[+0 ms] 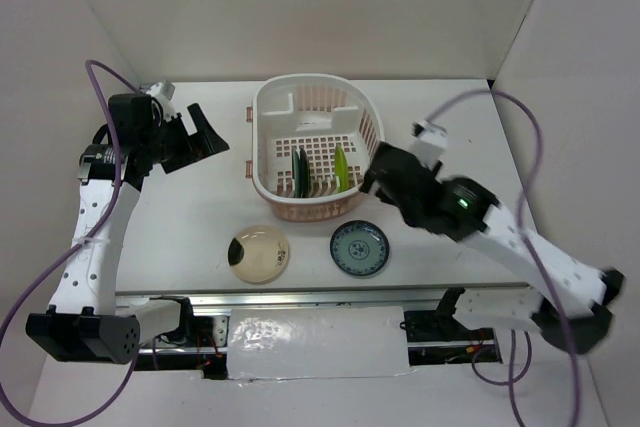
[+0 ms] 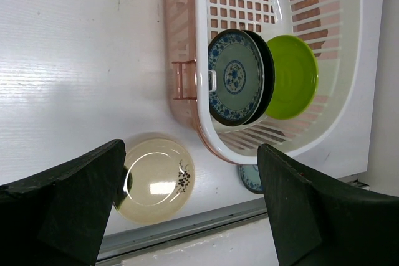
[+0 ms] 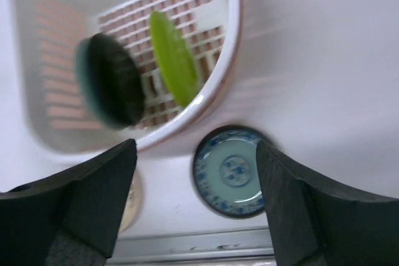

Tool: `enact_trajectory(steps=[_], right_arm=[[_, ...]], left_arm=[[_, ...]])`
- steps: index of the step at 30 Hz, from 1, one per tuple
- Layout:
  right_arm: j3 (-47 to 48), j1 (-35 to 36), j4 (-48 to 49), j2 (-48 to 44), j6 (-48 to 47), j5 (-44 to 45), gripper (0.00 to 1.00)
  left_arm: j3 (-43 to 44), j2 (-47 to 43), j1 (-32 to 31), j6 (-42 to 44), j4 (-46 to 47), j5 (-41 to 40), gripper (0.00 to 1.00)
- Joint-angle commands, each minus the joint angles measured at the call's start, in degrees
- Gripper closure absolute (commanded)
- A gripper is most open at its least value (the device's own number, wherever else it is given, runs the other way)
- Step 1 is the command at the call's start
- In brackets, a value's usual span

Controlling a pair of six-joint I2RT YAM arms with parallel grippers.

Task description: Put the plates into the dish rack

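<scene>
Left hand (image 2: 190, 175) and right hand (image 3: 194, 157): wide open, empty. Three round plates (image 2: 235, 78) stand in the oval pink-white plastic dish rack (image 2: 201, 42).

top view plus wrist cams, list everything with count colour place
dish rack: 1, pink and white, far centre
racked patterned plate: 1, teal-blue, on edge in rack
black plate: 1, black, on edge behind it
green plate: 1, lime, on edge in rack
tan plate: 1, dark patch, flat before rack
loose patterned plate: 1, teal-blue, flat beside tan
table: 1, white
cables: 2, purple, along arms
left gripper: black, open, left of rack
right gripper: black, open, by rack's right side
</scene>
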Motion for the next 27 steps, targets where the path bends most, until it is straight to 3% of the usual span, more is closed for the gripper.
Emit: enact_trajectory(steps=[1,2,5,9,19,22,27], right_arm=[[-21.38,-5.28,22.64,-20.84,-5.06,-17.17,0.14],[-31.35,-7.47,27.60,-24.53,-4.71,-25.26,0.13],[-45.89,-15.30,29.76,-34.49,-1.20,-36.81,0.09],[-58.06,-20.15,31.69,-39.33,-0.75,-45.02,0.08],[-71.17,-32.27,46.26,-28.01,-6.20,-59.96,0.14],[-72.23,-35.44,51.20,-23.35,-6.91,-63.49,0.21],[-70.13,-35.71,51.49,-18.16,-6.82,-60.08,0.49]], left_arm=[[-0.27,-1.61,0.25,1.46,2.64,1.45,0.01],[-0.01,-1.43,0.25,1.37,2.55,1.72,0.01],[0.35,-0.99,0.25,1.45,2.46,2.42,0.01],[1.49,0.76,0.25,1.46,1.94,3.04,0.01],[2.37,0.76,0.25,0.93,1.41,2.95,0.01],[2.63,0.85,0.34,0.75,1.14,2.77,0.01],[2.98,1.12,0.25,0.67,1.14,3.39,0.01]])
